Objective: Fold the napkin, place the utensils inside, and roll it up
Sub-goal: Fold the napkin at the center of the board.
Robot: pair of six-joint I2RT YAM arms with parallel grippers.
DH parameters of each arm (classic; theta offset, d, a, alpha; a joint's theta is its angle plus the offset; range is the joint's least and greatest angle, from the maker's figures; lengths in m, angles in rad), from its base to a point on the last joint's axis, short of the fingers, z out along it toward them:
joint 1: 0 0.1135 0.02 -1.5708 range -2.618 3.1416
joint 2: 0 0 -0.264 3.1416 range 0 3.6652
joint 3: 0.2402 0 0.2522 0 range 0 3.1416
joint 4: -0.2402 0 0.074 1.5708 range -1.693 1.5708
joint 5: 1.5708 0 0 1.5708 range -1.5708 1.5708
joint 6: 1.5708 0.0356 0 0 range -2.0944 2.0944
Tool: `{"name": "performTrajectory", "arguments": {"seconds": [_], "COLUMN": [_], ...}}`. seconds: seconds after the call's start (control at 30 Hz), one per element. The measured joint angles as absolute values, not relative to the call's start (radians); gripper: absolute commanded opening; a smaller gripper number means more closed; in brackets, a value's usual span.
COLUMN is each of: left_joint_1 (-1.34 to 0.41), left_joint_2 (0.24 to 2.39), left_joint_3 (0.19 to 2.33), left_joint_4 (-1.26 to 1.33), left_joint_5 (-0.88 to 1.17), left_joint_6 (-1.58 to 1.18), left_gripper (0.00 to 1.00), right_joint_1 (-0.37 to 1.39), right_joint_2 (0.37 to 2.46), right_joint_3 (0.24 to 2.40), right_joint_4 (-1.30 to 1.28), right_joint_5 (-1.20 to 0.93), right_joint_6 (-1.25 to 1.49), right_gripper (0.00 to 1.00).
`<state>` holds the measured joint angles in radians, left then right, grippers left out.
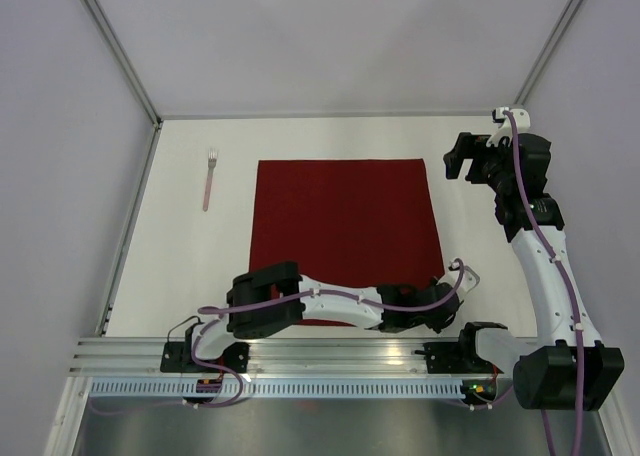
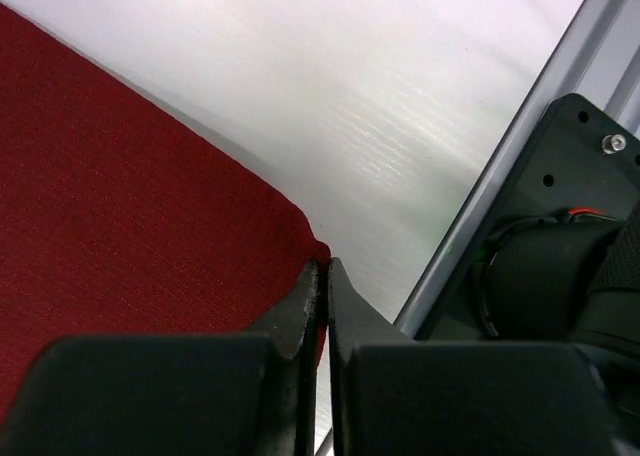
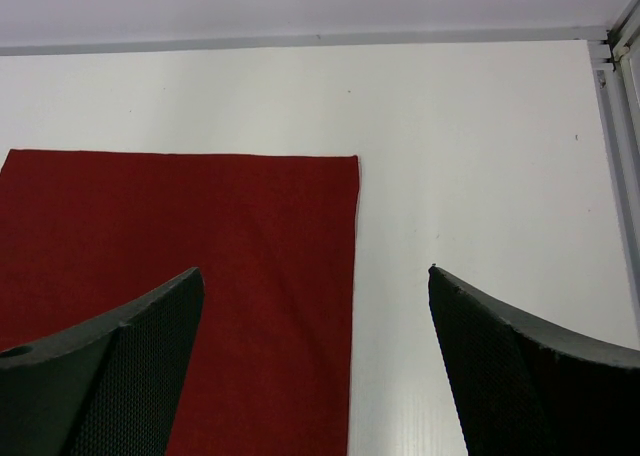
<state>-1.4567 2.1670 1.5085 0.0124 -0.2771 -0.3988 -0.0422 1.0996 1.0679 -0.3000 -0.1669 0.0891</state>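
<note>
The maroon napkin lies flat on the white table. My left gripper reaches across the near edge to its near right corner. In the left wrist view the gripper is shut, with that corner of the napkin pinched between its tips. My right gripper hangs open above the table just right of the napkin's far right corner. In the right wrist view the open gripper straddles the right edge of the napkin. The small silvery fork lies left of the napkin, apart from both grippers.
A metal rail runs along the near table edge and shows in the left wrist view beside the right arm's black base. Pale walls close in the table on the left, far and right sides.
</note>
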Motion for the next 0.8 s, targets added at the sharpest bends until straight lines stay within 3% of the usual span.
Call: {"name": "performTrajectory", "arguments": {"seconds": [0.37,0.8], "left_joint_1": [-1.317,-0.923], "left_joint_2": [2.016,1.81], "left_joint_3": [1.337,1.108], "left_joint_4": [0.064,0.101], "left_joint_5": [-0.179,-0.102], "left_joint_6": [-0.486,-0.558], "left_gripper": [0.02,0.02], "right_joint_1": [-0.042,-0.042], "right_joint_2": [1.1,1.1], "right_joint_3": [1.068,1.068], "right_joint_4": [-0.3,-0.3], "right_joint_5": [-0.167,-0.167], "right_joint_6": [0.088,0.088], "right_gripper": [0.98,0.98]}}
